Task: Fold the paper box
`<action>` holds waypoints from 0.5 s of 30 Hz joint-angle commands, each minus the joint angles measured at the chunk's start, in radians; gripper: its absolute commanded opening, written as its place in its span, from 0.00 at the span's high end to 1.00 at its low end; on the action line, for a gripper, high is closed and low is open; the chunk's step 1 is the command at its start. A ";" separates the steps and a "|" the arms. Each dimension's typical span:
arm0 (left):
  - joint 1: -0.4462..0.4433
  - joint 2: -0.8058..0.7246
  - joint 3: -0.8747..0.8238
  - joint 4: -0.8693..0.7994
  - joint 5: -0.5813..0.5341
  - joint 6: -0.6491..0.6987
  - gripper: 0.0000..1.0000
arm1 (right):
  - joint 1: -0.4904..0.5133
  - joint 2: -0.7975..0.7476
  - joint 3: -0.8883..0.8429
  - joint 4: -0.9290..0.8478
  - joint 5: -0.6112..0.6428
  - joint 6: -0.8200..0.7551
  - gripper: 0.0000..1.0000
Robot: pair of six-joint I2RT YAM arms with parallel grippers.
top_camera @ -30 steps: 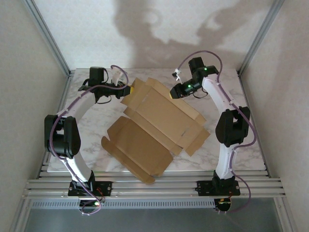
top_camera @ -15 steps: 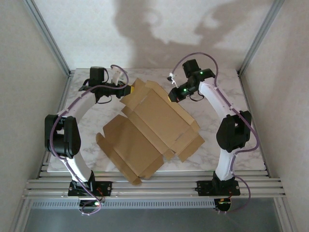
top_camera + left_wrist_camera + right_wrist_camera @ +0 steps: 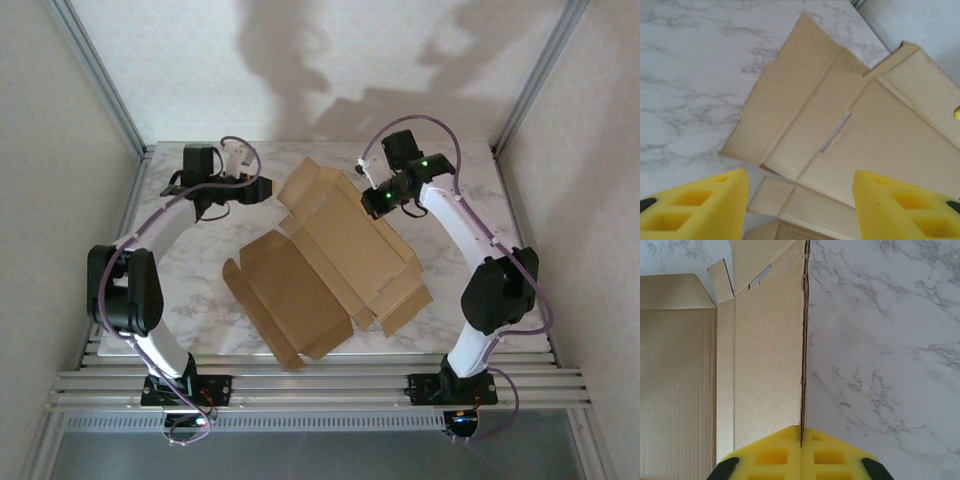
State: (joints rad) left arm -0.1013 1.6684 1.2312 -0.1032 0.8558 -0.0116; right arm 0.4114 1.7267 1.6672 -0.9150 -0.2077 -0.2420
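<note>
Pinched shut by the right gripper: the thin upright edge of a side panel of the paper box. Parted roughly halfway and gripping nothing, the left gripper, near the box's far-left flaps, yellow fingers clear of the cardboard. Lying diagonally across the middle of the marble table, the box, opened out, slotted far flaps raised between both arms.
</note>
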 commanded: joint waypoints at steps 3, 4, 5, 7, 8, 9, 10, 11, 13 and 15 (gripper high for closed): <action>-0.053 -0.054 -0.107 0.086 -0.062 -0.095 0.39 | 0.026 -0.028 -0.007 0.011 0.066 0.011 1.00; -0.064 -0.035 -0.103 0.076 -0.076 -0.094 0.39 | 0.035 -0.026 -0.006 0.007 0.084 0.012 1.00; -0.078 -0.016 -0.097 0.061 -0.089 -0.085 0.39 | 0.043 -0.026 -0.008 0.004 0.101 0.012 1.00; -0.105 0.020 -0.082 0.044 -0.130 -0.065 0.39 | 0.051 -0.028 -0.012 0.003 0.112 0.015 1.00; -0.117 0.038 -0.079 0.042 -0.153 -0.057 0.38 | 0.055 -0.030 -0.016 0.003 0.115 0.018 1.00; -0.124 0.053 -0.076 0.046 -0.173 -0.053 0.37 | 0.059 -0.033 -0.019 0.002 0.119 0.019 1.00; -0.131 0.069 -0.075 0.054 -0.191 -0.051 0.34 | 0.063 -0.036 -0.022 0.003 0.124 0.021 1.00; -0.137 0.082 -0.075 0.069 -0.201 -0.054 0.31 | 0.066 -0.039 -0.027 0.003 0.125 0.021 1.00; -0.146 0.114 -0.072 0.087 -0.205 -0.061 0.28 | 0.070 -0.044 -0.033 0.003 0.129 0.022 1.00; -0.157 0.152 -0.058 0.076 -0.214 -0.059 0.26 | 0.073 -0.048 -0.038 0.004 0.133 0.024 1.00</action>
State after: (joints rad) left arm -0.2470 1.7809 1.1461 -0.0475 0.6888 -0.0719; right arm 0.4744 1.7142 1.6413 -0.9108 -0.0967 -0.2272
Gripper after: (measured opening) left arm 0.733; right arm 0.041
